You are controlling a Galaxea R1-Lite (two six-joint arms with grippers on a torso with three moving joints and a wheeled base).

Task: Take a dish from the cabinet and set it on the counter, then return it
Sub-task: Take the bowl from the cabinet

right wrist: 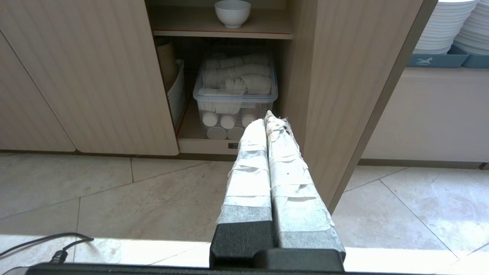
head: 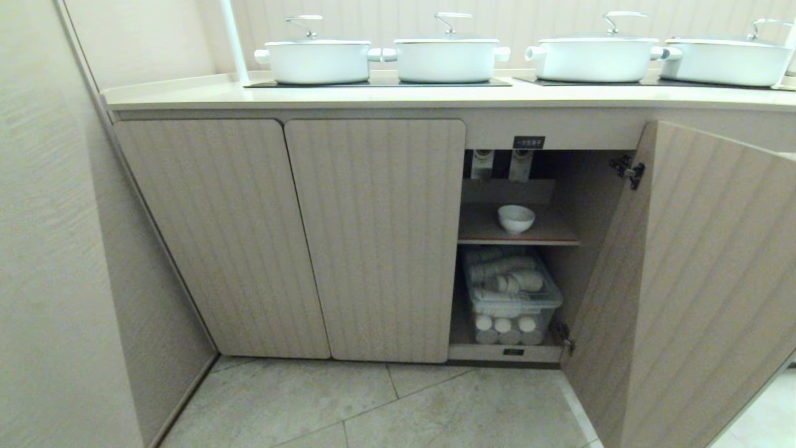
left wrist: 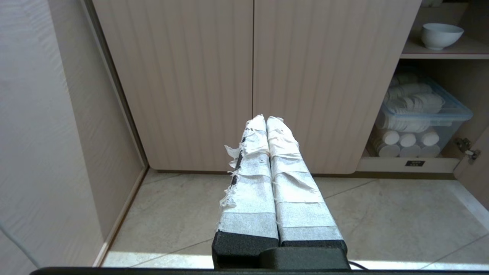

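**Layout: dish on the inner shelf, door swung out right**

You face the cabinet point(head: 373, 242). Its two shut doors fill your 9 to 12 o'clock; the open compartment sits at 1 o'clock, with its door point(head: 703, 280) swung out toward you at 3 o'clock.

The dish point(head: 516, 218) stands upright on the inner shelf point(head: 491, 233), alone, touching nothing else. Under the shelf, a bin point(head: 511, 298) of stacked ware rests on the compartment floor.

The counter point(head: 435, 94) runs across the top at 12 o'clock. Four lidded pots point(head: 444, 57) stand on it in a row, side by side.

A wall point(head: 56, 249) closes your 9 o'clock side. Floor tiles point(head: 385, 404) lie at 6 o'clock, before the cabinet.
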